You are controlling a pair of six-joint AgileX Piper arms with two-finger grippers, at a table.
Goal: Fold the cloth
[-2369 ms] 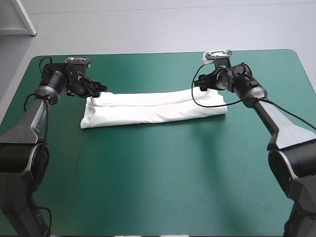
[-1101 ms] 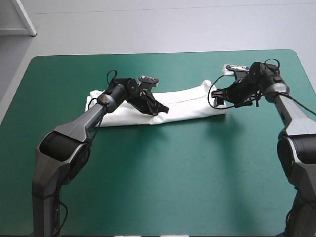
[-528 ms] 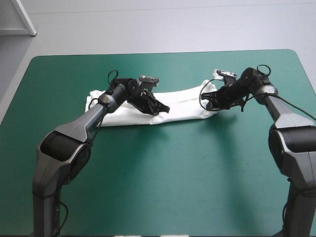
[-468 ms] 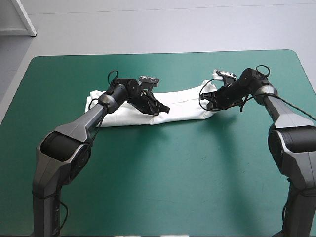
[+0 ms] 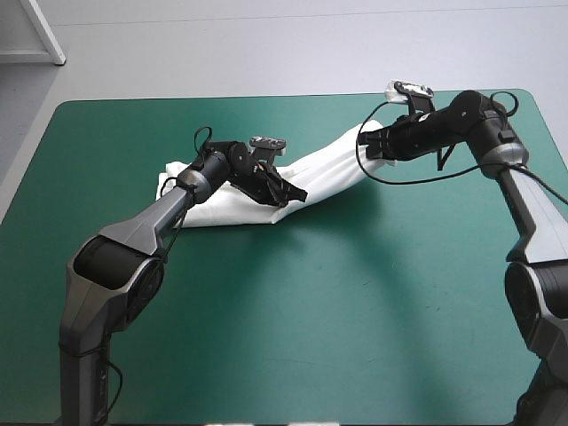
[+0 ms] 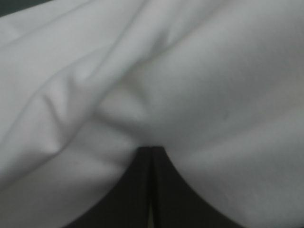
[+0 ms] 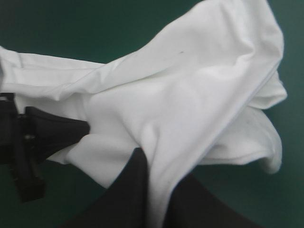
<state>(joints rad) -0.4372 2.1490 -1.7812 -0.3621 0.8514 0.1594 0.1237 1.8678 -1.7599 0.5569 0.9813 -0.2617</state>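
Teal-green table (image 5: 355, 293), T-shirt (image 5: 328, 169) end pinched by right end effector (image 5: 371, 144), left end effector (image 5: 295, 194) closed, tips visible on cloth.

I am watching my right hand (image 7: 159, 173) pinching the white T-shirt (image 7: 190, 95), a fold of cloth running down between its two black fingers (image 7: 126, 194). The shirt is draping in creases ahead of it over the teal-green worktop (image 7: 95, 28), while the left hand (image 7: 38, 137), farther off, is touching the cloth's edge.
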